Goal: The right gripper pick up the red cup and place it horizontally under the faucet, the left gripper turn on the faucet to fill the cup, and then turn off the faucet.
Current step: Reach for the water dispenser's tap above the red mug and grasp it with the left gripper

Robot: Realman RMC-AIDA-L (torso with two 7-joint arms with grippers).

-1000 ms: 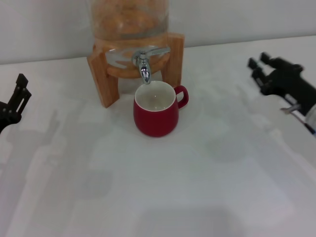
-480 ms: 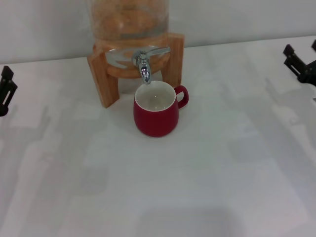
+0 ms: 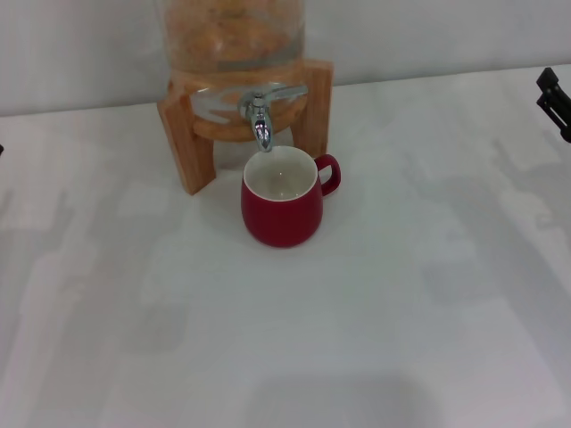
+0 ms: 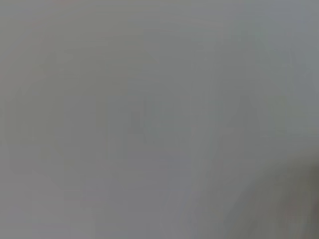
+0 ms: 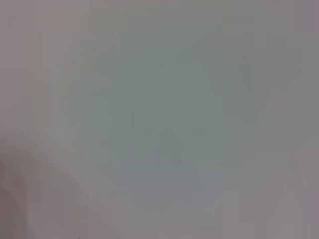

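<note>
Pulling both arms outward, we leave the red cup upright under the faucet. Only the right gripper shows, at the surface's edge; its jaws we cannot tell. The task looks finished.

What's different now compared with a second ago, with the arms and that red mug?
Both arms pulled outward. The black right gripper slid toward the right edge of the head view, where only its tip shows; the left gripper has almost left that view on the left. Nothing was grasped or released. The glossy dark-red mug stayed upright under the chrome faucet, untouched.
</note>
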